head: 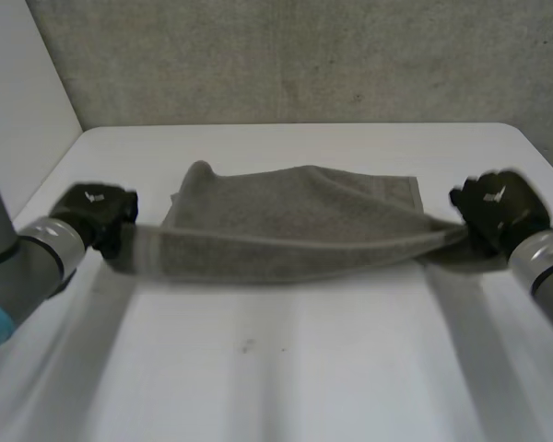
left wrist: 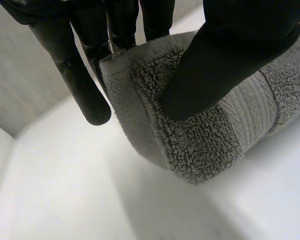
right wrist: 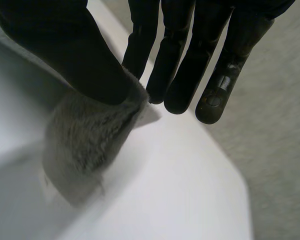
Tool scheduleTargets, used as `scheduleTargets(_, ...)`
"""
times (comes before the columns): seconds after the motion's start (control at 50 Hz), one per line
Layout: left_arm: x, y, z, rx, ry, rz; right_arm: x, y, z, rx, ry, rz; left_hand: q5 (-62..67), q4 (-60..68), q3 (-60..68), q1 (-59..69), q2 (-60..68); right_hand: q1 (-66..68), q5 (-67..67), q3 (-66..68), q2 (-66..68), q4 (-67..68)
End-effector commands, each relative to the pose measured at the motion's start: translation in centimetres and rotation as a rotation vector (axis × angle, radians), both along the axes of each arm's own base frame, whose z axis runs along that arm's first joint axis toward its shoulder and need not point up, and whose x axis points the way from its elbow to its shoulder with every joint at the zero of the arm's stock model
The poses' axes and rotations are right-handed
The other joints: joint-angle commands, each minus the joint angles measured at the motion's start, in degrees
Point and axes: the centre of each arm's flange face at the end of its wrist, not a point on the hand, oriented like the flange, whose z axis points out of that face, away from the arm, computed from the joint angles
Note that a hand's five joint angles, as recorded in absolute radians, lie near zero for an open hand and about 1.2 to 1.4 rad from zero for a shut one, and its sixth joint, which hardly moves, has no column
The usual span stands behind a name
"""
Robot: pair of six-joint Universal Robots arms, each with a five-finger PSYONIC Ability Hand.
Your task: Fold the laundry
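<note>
Left hand [left wrist: 230, 55] pinches the grey towel [head: 295, 226] at one corner under its thumb; right hand [right wrist: 65, 50] pinches the opposite end. Front edge stretched above the table [head: 286, 368], rest lying. Likely soft, limp, light; hold corners.

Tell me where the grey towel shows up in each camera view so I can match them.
Head view: towel stretched across the middle, between the left hand and right hand.
Left wrist view: towel end pinched by the left hand.
Right wrist view: towel end pinched by the right hand.
Shared landmark: the white table beneath it.
</note>
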Motion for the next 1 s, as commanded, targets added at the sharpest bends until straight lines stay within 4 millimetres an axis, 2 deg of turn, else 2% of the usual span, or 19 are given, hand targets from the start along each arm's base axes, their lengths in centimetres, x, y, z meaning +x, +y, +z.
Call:
scheduleTargets(0.02,-0.1,2.5,8.7,-0.281,0.064,-0.021,-0.1,1.3,10.3,-0.087,0.000,0.021,12.0,11.1,11.2,13.7,11.0,24.4,13.5,12.1,12.4,11.6)
scheduleTargets(0.04,-0.1,2.6,8.7,-0.282,0.065,-0.021,0.0,1.6,12.7,-0.110,0.001,0.034,12.0,11.1,11.2,13.7,11.0,24.4,13.5,12.1,12.4,11.6)
scheduleTargets(0.08,0.3,3.8,14.9,-0.478,0.109,-0.013,0.0,1.9,15.1,-0.134,0.005,0.047,12.0,11.1,11.2,13.7,11.0,24.4,13.5,12.1,12.4,11.6)
scheduleTargets(0.14,0.3,4.4,16.8,-0.534,0.123,-0.014,0.0,2.9,19.9,-0.208,0.018,0.086,12.0,11.1,11.2,13.7,11.0,24.4,13.5,12.1,12.4,11.6)
scheduleTargets(0.22,0.4,4.6,18.6,-0.549,0.127,-0.002,-0.1,2.7,20.2,-0.197,0.047,0.096,12.0,11.1,11.2,13.7,11.0,24.4,13.5,12.1,12.4,11.6)
scheduleTargets(0.32,-0.1,2.3,14.5,-0.374,0.075,-0.001,0.5,-0.1,14.1,-0.015,0.183,0.128,12.0,11.1,11.2,13.7,11.0,24.4,13.5,12.1,12.4,11.6)
scheduleTargets(0.42,-1.4,-1.6,7.4,-0.145,0.017,-0.008,1.1,-1.7,9.7,0.083,0.315,0.144,12.0,11.1,11.2,13.7,11.0,24.4,13.5,12.1,12.4,11.6)
scheduleTargets(0.54,-2.5,-4.0,4.7,-0.072,-0.034,-0.020,2.4,-3.3,7.0,0.107,0.380,0.127,12.0,11.1,11.2,13.7,11.0,24.4,13.5,12.1,12.4,11.6)
scheduleTargets(0.6,-3.5,-5.5,6.2,-0.152,-0.050,-0.019,3.8,-5.0,7.8,-0.017,0.371,0.098,12.0,11.1,11.2,13.7,11.0,24.4,13.5,12.1,12.4,11.6)
scheduleTargets(0.64,-4.6,-6.8,11.1,-0.342,0.000,0.008,5.0,-7.2,11.8,-0.273,0.311,0.030,12.0,11.1,11.2,13.7,11.0,24.4,13.5,12.1,12.4,11.6)
scheduleTargets(0.66,-4.6,-6.8,11.1,-0.343,0.000,0.008,5.0,-7.3,11.8,-0.274,0.311,0.029,12.0,11.1,11.2,13.7,11.0,24.4,13.5,12.1,12.4,11.6)
scheduleTargets(0.68,-4.9,-7.3,14.6,-0.481,0.050,0.034,5.3,-8.3,14.8,-0.443,0.255,-0.019,12.0,11.1,11.2,13.7,11.0,24.4,13.5,12.1,12.4,11.6)
scheduleTargets(0.7,-4.9,-7.3,14.6,-0.482,0.050,0.034,5.3,-8.3,14.9,-0.445,0.255,-0.019,12.0,11.1,11.2,13.7,11.0,24.4,13.5,12.1,12.4,11.6)
scheduleTargets(0.72,-5.1,-7.3,18.2,-0.625,0.115,0.057,5.6,-8.8,18.0,-0.614,0.186,-0.064,12.0,11.1,11.2,13.7,11.0,24.4,13.5,12.1,12.4,11.6)
scheduleTargets(0.74,-5.2,-7.1,21.1,-0.750,0.175,0.078,5.6,-8.7,20.8,-0.768,0.110,-0.100,12.0,11.1,11.2,13.7,11.0,24.4,13.5,12.1,12.4,11.6)
scheduleTargets(0.76,-5.2,-7.1,21.1,-0.751,0.175,0.078,5.6,-8.7,20.8,-0.770,0.109,-0.100,12.0,11.1,11.2,13.7,11.0,24.4,13.5,12.1,12.4,11.6)
scheduleTargets(0.8,-5.0,-5.8,25.7,-0.952,0.294,0.108,5.3,-7.5,24.3,-0.959,0.004,-0.132,12.0,11.1,11.2,13.7,11.0,24.4,13.5,12.1,12.4,11.6)
scheduleTargets(0.88,-4.8,-5.0,27.1,-1.028,0.344,0.111,5.1,-6.5,24.3,-0.972,-0.012,-0.118,12.0,11.1,11.2,13.7,11.0,24.4,13.5,12.1,12.4,11.6)
scheduleTargets(1.0,-5.0,-5.8,21.9,-0.870,0.285,0.103,5.2,-6.6,19.7,-0.828,0.039,-0.076,12.0,11.1,11.2,13.7,11.0,24.4,13.5,12.1,12.4,11.6)
